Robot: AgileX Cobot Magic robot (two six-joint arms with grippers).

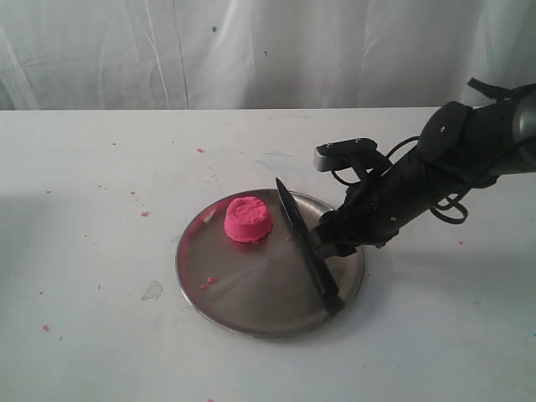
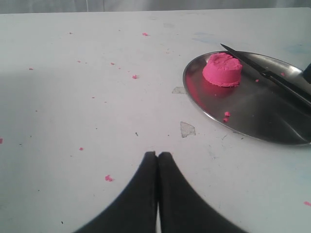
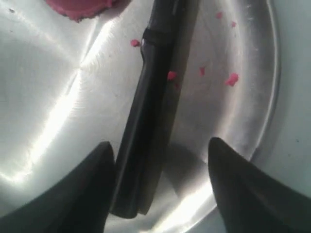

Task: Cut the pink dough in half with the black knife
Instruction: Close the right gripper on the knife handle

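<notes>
on the left, the left gripper [image 2: 157,160] shows only in its own wrist view, its two dark fingers [image 2: 141,194] pressed together with nothing between them, poised over bare white tabletop [image 1: 92,276] that is speckled with tiny pink crumbs [image 2: 109,178]. further right sits the round steel plate [image 1: 243,306], lying flat on the tabletop. the pink dough [image 1: 248,219] stands on the plate's far-left part as one whole squat cylinder with a flat, slightly rough top, uncut; a couple of pink bits [image 1: 207,281] lie near the plate's left rim. just right of the dough, apart from it, the black knife [image 1: 306,247] lies across the plate, its pointed tip toward the far rim near the dough and its thicker handle reaching the near-right rim. over that handle end is the right gripper [image 3: 160,160], carried by the black arm [image 1: 435,172] that comes in from the right. in the right wrist view its fingers [image 3: 233,184] are spread wide, one on each side of the knife handle [image 3: 143,145], which lies between them, nearer one finger than the other; they are not closed on it. more pink specks [image 3: 232,79] dot the steel beside the handle.
</notes>
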